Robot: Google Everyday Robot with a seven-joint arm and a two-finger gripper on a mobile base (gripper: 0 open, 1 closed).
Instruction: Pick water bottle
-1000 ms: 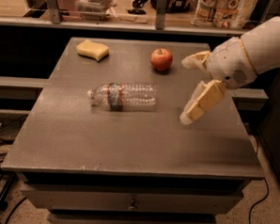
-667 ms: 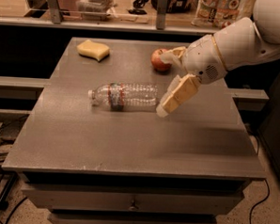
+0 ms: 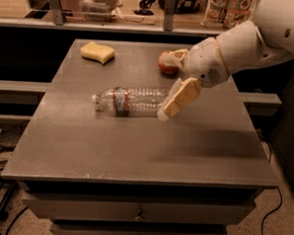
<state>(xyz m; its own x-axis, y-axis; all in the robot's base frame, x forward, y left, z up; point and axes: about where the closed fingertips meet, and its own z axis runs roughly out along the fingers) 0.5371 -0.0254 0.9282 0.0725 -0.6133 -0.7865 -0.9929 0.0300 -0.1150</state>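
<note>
Camera view: water bottle (image 3: 130, 101) lies on its side mid-table (image 3: 135, 153), cap left, gripper (image 3: 169, 88) at its base end, jaws spread wide, so best straddle the ribbed body near the label, clear of the apple (image 3: 165, 62), before closing.

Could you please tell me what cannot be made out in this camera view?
Camera view:
1. The bottle: base hidden behind the lower finger of the open gripper, above the table's middle; contact cannot be told.
2. The apple: right side hidden by the upper finger.
3. The arm: cut off by the right edge.
4. The label: print too small.
</note>
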